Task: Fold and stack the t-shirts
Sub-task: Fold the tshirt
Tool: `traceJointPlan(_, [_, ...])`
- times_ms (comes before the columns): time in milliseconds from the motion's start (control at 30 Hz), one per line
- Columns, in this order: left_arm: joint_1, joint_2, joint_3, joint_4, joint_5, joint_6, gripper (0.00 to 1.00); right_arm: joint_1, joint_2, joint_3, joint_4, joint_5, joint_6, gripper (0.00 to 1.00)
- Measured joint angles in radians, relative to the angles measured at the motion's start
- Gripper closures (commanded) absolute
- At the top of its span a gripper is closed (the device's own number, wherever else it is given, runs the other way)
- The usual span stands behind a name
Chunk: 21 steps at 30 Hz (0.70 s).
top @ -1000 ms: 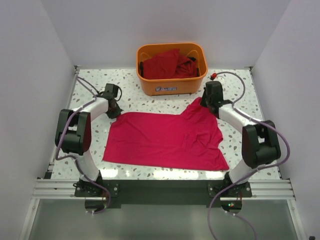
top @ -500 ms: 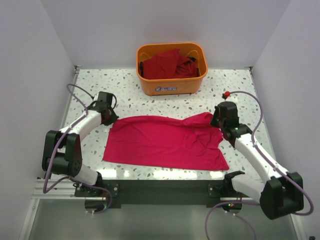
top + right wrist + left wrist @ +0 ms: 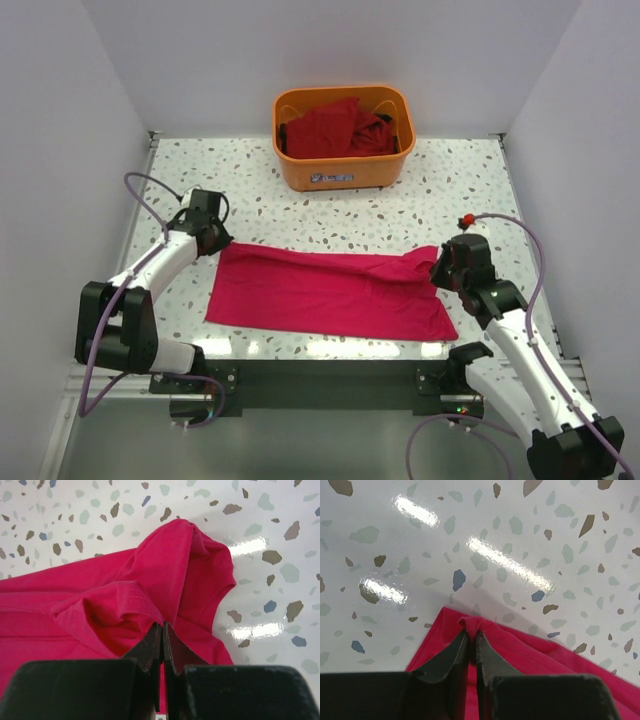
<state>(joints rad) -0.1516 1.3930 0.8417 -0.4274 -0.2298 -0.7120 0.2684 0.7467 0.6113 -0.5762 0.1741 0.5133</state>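
While both arms hold the far edge of the crimson t-shirt (image 3: 330, 295), which lies spread across the middle of the table (image 3: 430, 205), I'm watching the grips. The left gripper (image 3: 472, 632) is pinched almost closed on just the tip of one corner. That bite looks thin to me, and a sharp pull could slide the cloth right out. The right gripper (image 3: 162, 627) is clamped tight on just a thin pinch of cloth near the sleeve. If I fold from here, I expect that side to land creased and skewed. The tabletop is glossy white with grey and brown flecks and shows bright lamp glare, so I judge it slick. Dragging could carry the whole shirt toward the near edge. At the back sits an orange basket (image 3: 345, 172) holding darker red shirts (image 3: 325, 125). Plain pale walls (image 3: 200, 60) close in three sides.
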Motion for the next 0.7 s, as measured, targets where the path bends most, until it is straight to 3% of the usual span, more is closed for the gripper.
traceJointPlan(467, [0.000, 0.023, 0.101, 0.035, -0.028, 0.079, 0.80, 0.000, -0.008, 0.026, -0.103, 0.008, 0.012, 1.00])
traceJointPlan(533, [0.000, 0.031, 0.080, 0.053, -0.020, 0.080, 0.69, 0.000, -0.011, 0.026, -0.104, -0.006, 0.018, 1.00])
traceJointPlan(700, [0.000, 0.079, 0.056, 0.066, -0.010, 0.076, 0.57, 0.000, 0.002, 0.021, -0.101, -0.037, 0.026, 1.00])
